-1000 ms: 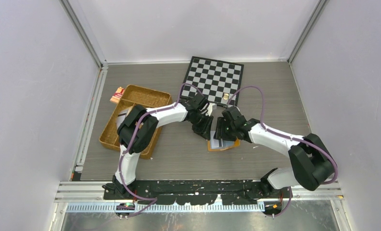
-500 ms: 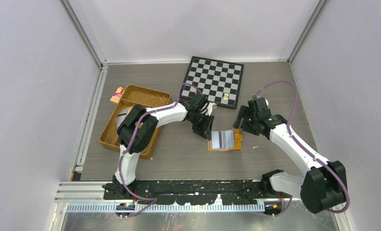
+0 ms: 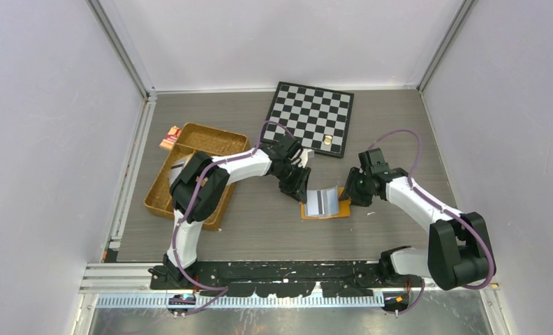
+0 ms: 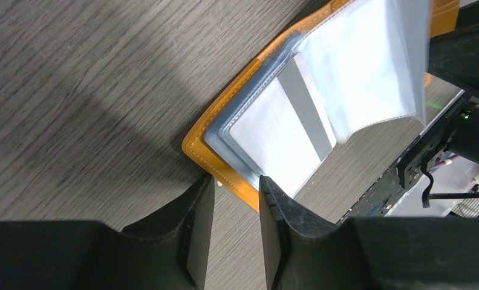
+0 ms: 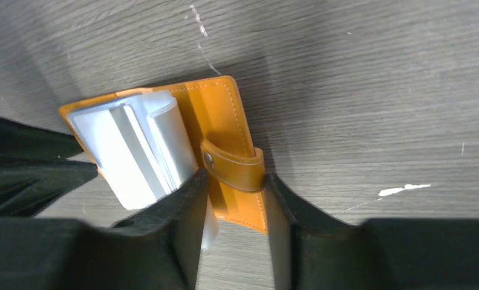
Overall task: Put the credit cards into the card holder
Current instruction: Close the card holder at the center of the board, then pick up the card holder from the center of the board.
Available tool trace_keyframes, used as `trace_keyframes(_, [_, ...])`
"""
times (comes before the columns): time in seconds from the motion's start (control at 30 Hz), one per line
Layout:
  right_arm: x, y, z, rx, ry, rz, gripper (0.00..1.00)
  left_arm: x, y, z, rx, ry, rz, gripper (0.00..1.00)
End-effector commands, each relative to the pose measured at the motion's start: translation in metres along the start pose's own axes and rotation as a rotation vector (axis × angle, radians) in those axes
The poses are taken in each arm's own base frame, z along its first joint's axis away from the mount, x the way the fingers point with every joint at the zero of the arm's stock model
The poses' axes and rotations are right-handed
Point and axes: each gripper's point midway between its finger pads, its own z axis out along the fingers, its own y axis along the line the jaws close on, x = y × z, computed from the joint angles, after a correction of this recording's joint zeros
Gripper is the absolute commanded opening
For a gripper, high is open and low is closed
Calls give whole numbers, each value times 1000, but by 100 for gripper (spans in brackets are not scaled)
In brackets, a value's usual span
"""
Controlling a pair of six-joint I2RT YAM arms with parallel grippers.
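Orange card holder [image 5: 222, 112] is lying open near the chessboard [image 3: 311, 117], striped card [image 4: 273, 139] inside. Your L gripper [image 4: 234, 187] is sitting parted at its edge; R gripper [image 5: 235, 181] is straddling the snap tab [image 5: 240, 163], grip unclear.

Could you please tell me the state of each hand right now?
Left hand: part open at the holder's edge, no clear grip.
Right hand: astride the holder's strap; grip cannot be told.

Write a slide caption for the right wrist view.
Right gripper straddles the snap strap of the open orange card holder.
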Motion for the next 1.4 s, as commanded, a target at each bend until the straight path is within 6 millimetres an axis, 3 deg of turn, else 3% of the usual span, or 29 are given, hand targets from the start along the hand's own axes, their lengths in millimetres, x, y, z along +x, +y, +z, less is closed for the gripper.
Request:
trace_keyframes(0.0, [-8,31,-5,-158,-10,2,36,0,-4,1,43,-11,-16,35])
trace_keyframes(0.1, [-10,46,-18,-237,-12,5,24,2,-6,4,61,-5,-34,35])
trace_keyframes(0.3, [-12,82,-50,-438,-25,12,13,6,-8,12,95,5,-62,35])
trace_keyframes(0.47, [-5,107,-57,-566,16,5,7,5,-9,15,110,1,-59,35])
trace_keyframes(0.73, [19,129,-15,-546,73,-39,6,-4,-8,5,98,-68,-48,35])
trace_keyframes(0.83, [23,127,6,-509,69,-27,6,-11,0,-10,65,-120,-72,35])
trace_keyframes(1.0, [25,126,25,-486,61,-23,7,-5,25,-40,-2,-191,-158,38])
trace_keyframes(1.07, [28,129,30,-487,72,-32,11,-1,30,-52,-18,-224,-173,40])
trace_keyframes(1.17, [30,138,28,-508,92,-53,27,1,26,-63,-12,-258,-179,44])
trace_keyframes(1.37, [9,140,-13,-468,3,-107,54,-11,4,-81,54,-339,-172,47])
